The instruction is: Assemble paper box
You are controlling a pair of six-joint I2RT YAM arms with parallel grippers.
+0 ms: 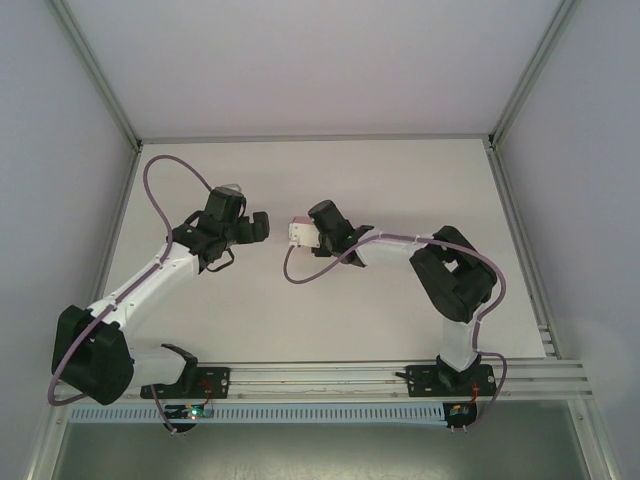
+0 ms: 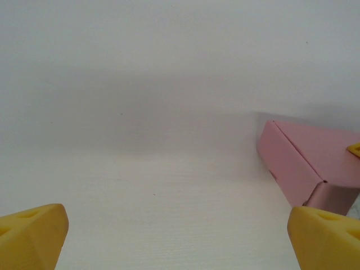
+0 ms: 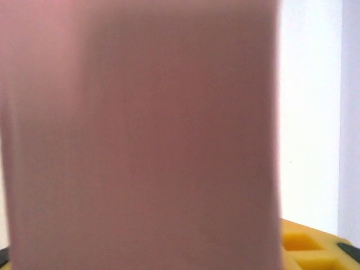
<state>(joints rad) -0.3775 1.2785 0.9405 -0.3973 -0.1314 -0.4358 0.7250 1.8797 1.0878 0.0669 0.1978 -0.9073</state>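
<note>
The paper box point(image 1: 298, 235) is a small closed pink card box near the middle of the white table point(image 1: 400, 180). My right gripper point(image 1: 309, 232) reaches it from the right, jaws on either side of it. In the right wrist view the paper box point(image 3: 140, 135) sits blurred and very close, its right edge against my yellow finger point(image 3: 306, 247). My left gripper point(image 1: 262, 226) is open just left of the box, apart from it. In the left wrist view its yellow fingertips point(image 2: 31, 236) are wide apart over bare table, with the paper box point(image 2: 306, 160) at the far right.
Grey enclosure walls and aluminium posts point(image 1: 100, 80) ring the table. The mounting rail point(image 1: 330, 380) with both arm bases runs along the near edge. Purple cables point(image 1: 160, 190) loop over each arm.
</note>
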